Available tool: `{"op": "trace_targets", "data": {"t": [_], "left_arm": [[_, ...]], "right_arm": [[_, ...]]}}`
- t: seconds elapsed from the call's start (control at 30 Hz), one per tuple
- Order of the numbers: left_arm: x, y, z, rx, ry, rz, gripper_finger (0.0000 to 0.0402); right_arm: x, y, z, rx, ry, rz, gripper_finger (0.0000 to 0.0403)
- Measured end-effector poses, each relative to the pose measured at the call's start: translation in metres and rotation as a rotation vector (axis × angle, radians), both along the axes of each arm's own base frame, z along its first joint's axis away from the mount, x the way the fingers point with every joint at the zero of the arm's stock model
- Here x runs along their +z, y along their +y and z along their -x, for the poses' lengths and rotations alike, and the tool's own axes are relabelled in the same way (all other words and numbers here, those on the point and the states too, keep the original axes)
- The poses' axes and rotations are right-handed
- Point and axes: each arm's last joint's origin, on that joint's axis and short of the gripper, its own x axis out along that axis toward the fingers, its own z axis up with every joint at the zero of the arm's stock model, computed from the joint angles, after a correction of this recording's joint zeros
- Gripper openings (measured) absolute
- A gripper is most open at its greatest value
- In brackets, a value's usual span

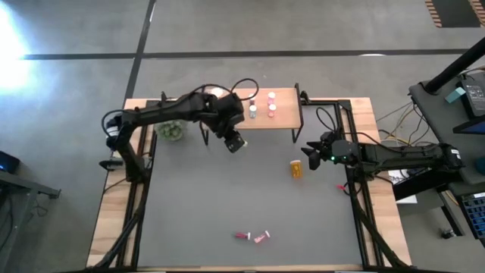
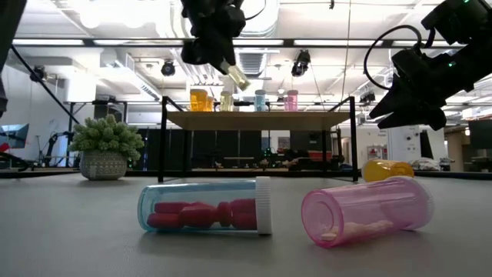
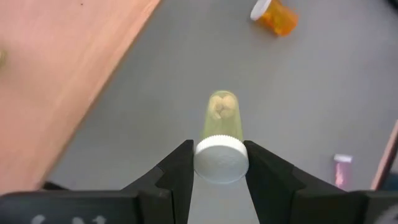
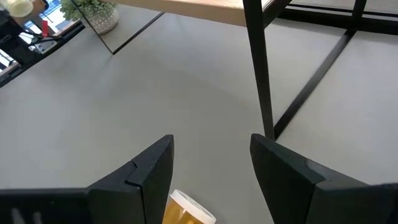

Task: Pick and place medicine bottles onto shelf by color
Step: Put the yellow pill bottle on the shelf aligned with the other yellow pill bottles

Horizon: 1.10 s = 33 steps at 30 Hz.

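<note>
Both arms aloft — yellowish bottle (image 3: 220, 138) pinched.

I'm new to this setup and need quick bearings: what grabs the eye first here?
The left gripper holds a yellowish bottle by its white cap, raised in front of the shelf. In the low view, two bottles lie on their sides up close: a clear bottle of red pills and a pink bottle.

Industrial lab hall, exposed ceiling ducts (image 2: 254, 58), concrete floor (image 1: 303, 30)
</note>
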Motion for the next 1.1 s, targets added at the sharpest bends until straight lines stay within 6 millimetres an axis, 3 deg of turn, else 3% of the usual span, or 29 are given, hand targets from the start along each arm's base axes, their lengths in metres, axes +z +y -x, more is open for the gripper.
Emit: {"op": "trace_targets", "data": {"t": [0.33,0.7,1.1], "left_arm": [[0.010,0.008,-0.011,-0.138,0.160,-0.029,0.0114],[0.014,0.009,-0.005,-0.193,0.263,-0.112,0.0114],[-0.020,-0.011,-0.007,-0.178,0.410,-0.078,0.0114]], "right_arm": [[0.000,0.000,0.000,0.000,0.000,0.000,0.0203],[0.000,0.000,0.000,0.000,0.002,0.000,0.0203],[0.000,0.000,0.000,0.000,0.002,0.000,0.0203]]}}
